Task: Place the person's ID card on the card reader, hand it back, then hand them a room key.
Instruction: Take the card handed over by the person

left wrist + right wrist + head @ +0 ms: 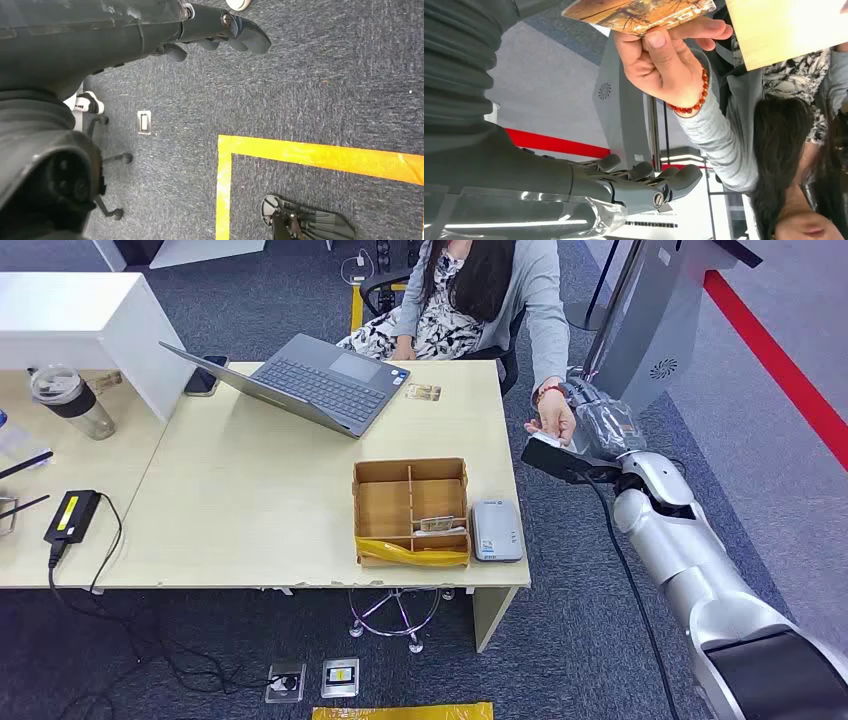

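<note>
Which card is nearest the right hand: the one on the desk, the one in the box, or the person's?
The card pinched in the person's hand, right beside the right hand. The card by the laptop and the one in the cardboard box lie farther off on the desk.

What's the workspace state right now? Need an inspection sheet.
Surface: light wood table.
Job's things: card pinched in the person's hand, beside the right hand; reader flat by the table's right edge; box beside it, with a card in one compartment.
Clutter: open laptop, phone, bottle, loose card.
Hands: right hand raised off the table's right side, fingers apart, nothing in it; left hand hangs over carpet, fingers extended.
Cables: black adapter, its cable trailing to the floor.
Surroundings: seated person, carpet, yellow tape.
</note>
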